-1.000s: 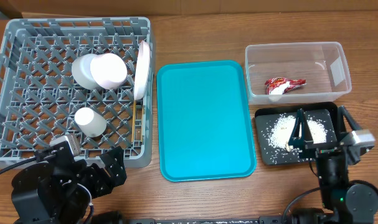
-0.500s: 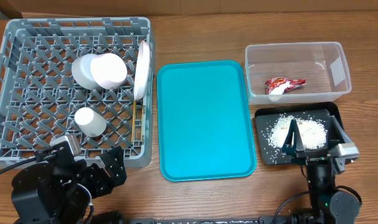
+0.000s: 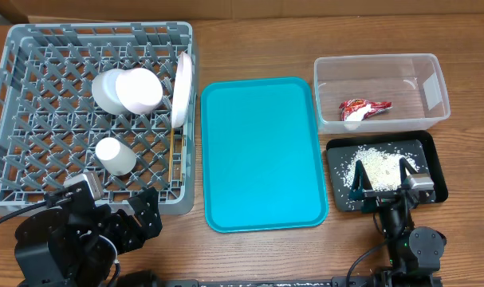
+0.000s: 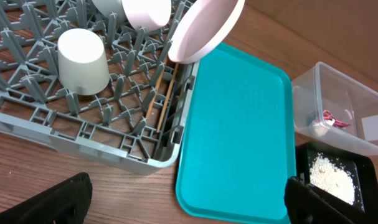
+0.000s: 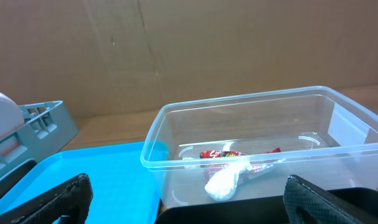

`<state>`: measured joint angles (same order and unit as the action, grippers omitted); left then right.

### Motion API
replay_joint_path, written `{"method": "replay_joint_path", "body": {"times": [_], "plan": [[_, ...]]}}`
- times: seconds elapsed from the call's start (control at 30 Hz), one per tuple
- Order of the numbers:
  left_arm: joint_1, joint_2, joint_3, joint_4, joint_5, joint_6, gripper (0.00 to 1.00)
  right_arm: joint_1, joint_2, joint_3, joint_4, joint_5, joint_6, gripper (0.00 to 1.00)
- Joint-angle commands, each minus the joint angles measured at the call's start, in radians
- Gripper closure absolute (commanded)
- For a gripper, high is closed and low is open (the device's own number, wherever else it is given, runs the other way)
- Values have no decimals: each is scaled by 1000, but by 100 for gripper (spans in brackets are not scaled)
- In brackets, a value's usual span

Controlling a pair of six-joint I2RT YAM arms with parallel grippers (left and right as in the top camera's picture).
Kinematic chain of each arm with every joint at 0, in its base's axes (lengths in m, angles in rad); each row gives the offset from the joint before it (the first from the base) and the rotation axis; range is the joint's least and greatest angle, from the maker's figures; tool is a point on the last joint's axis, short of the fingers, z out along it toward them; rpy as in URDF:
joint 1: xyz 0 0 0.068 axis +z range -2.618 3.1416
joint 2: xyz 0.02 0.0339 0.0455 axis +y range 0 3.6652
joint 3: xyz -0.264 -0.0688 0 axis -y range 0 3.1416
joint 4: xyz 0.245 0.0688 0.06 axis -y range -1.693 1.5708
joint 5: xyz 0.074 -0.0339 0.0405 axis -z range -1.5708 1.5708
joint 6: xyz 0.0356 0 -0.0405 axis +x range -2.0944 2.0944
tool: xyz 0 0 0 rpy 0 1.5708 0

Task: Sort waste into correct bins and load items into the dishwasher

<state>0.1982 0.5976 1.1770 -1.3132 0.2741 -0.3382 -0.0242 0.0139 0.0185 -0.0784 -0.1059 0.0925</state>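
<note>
Right, both sets of fingers are spread wide and grasping nothing. The left gripper is raised at the near edge of the bench, just in front of the dish rack. The right gripper hangs over the near end of the black tray, pointing at the clear tub. That reads to me as a parked pose, because you have nothing loose left to pick.

Rack load: the large plate stands on edge against the right wall, held up by the pegs. The bowl and a smaller dish lean together beside it. The cup looks mouth down, probably so it drains. The chopsticks lie along the right wall, where the lattice keeps them from rolling.

Waste is split by type. The wrapper lies beside a crumpled white tissue on the tub floor, and the rice is heaped mid-tray in the black one, with a few grains scattered around the heap. The teal tray between rack and bins carries nothing. My call is that sorting and loading are essentially done. Just check the stray grains near the black tray's rim.
</note>
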Motion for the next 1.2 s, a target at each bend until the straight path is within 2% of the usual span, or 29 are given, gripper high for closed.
{"method": "replay_joint_path", "body": {"times": [0.0,0.73,0.87,1.03,1.17], "plan": [[-2,-4,2,0,11,-6,0,5,-9,-10,5,-8,-8,0],[-2,-4,2,0,11,-6,0,5,-9,-10,5,-8,-8,0],[-2,-4,-1,-9,-57,31,0,5,-9,-10,5,-8,-8,0],[-19,-49,-84,145,-105,86,0,5,-9,-10,5,-8,-8,0],[-80,-172,-276,339,-184,137,0,5,-9,-10,5,-8,-8,0]]}}
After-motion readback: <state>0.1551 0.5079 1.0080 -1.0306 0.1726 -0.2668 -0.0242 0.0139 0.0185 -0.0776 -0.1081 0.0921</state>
